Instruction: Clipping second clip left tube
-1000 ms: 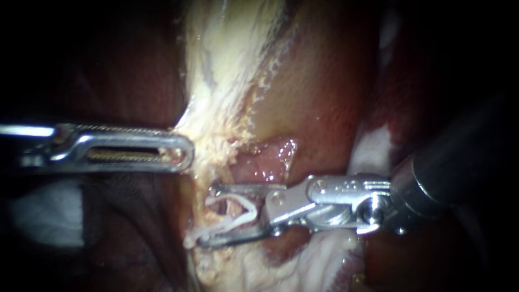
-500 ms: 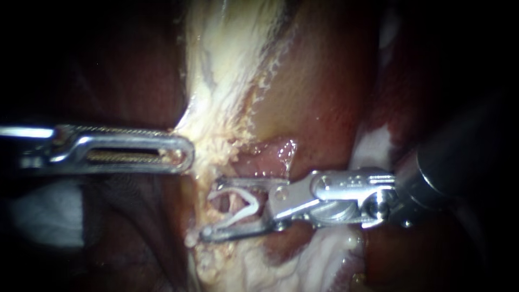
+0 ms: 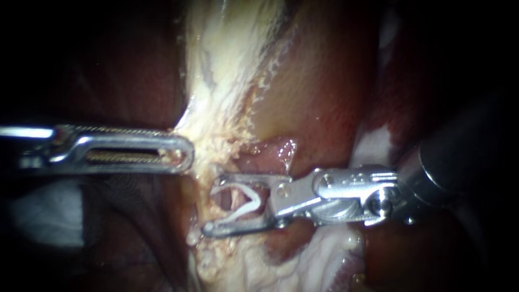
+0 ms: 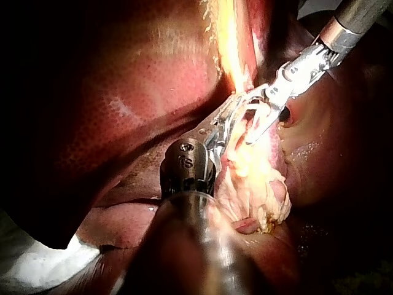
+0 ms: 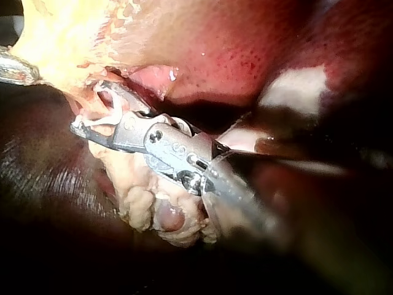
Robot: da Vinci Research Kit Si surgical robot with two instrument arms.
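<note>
Holds an open clip (image 3: 252, 203) in the right instrument's claw (image 3: 215, 204), astride the tube (image 3: 226, 199); positioned, not yet squeezed shut.

The left instrument (image 3: 186, 154) was silver, with fine ridging along its slotted tip. The right instrument (image 3: 215, 204) had bright silver jaws and a dark grey shaft, and the clip (image 3: 250, 200) was white. The far band of tissue (image 3: 227, 65) was cream-yellow, the red tissue (image 3: 324, 92) to its right brownish and finely speckled, and the fold (image 3: 270, 157) glossy pink.
</note>
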